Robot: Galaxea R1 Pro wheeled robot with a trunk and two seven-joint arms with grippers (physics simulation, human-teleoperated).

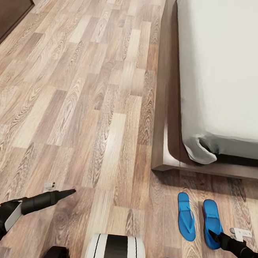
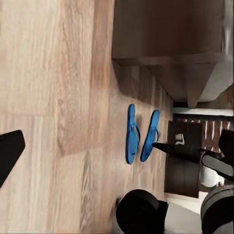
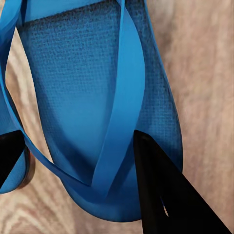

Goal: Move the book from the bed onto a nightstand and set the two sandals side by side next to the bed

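The left arm reaches forward low on the left, its dark gripper pointing ahead and to the right, with nothing between its fingers; how far its jaws stand apart cannot be told. The right arm comes in from the near right, its gripper pointing left and down, jaws spread with fingertips well apart.

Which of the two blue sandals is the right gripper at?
The right sandal, the one farther from the robot's midline. The right gripper is at its near end, its open fingers straddling the strap, while the left sandal lies alongside, untouched.
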